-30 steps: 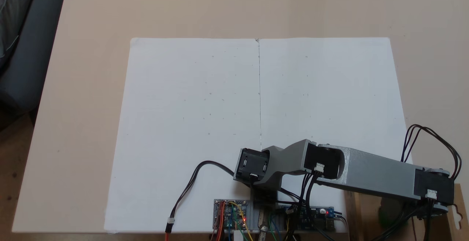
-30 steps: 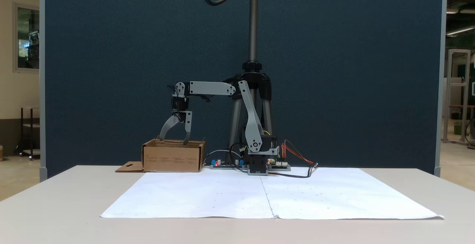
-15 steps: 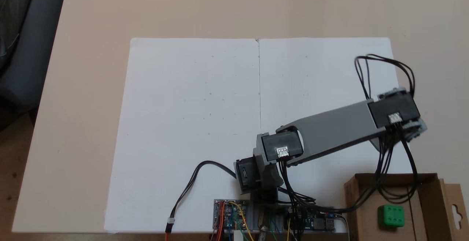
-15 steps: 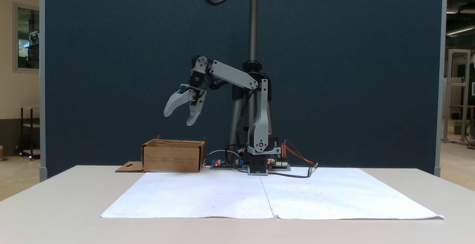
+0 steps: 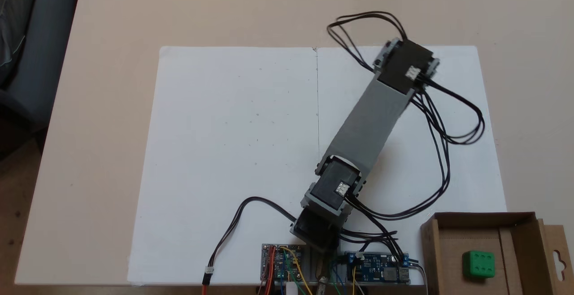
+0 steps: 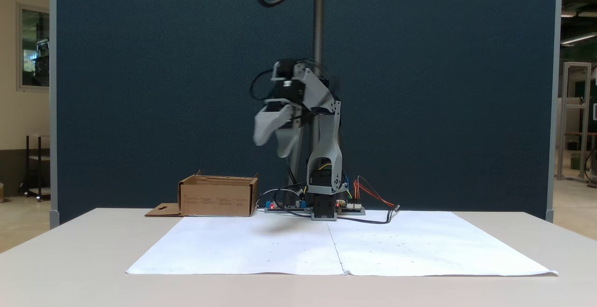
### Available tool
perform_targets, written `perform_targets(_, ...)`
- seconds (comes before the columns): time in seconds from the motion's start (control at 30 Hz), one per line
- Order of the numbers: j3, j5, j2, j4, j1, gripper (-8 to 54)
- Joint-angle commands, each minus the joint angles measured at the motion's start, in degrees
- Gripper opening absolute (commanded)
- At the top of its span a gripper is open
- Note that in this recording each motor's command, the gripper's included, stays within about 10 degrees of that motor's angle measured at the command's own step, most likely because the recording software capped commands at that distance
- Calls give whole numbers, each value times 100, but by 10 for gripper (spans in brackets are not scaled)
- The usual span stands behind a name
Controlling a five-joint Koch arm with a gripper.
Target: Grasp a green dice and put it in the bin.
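Looking at my feeds, the die (image 5: 479,264) sits inside the bin (image 5: 520,223), around 4 o'clock from the base. Gripper (image 6: 275,144) hangs empty, jaws spread. Probably light, hard, slick plastic; I'd pinch opposite flat faces.

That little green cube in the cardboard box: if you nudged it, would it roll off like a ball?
Probably not. The green dice rests flat on one face in the bin, six pips up, so it would likely slide or tip one face over. Its rounded edges may ease tumbling. It looks like hard plastic, likely stiff and light.
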Motion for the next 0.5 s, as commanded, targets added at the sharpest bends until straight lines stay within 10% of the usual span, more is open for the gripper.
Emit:
perform_targets(0.0, -79, 677, 246, 457, -422, 440)
perform_targets(0.47, -70, 1107, -105, -220, -2417, 440)
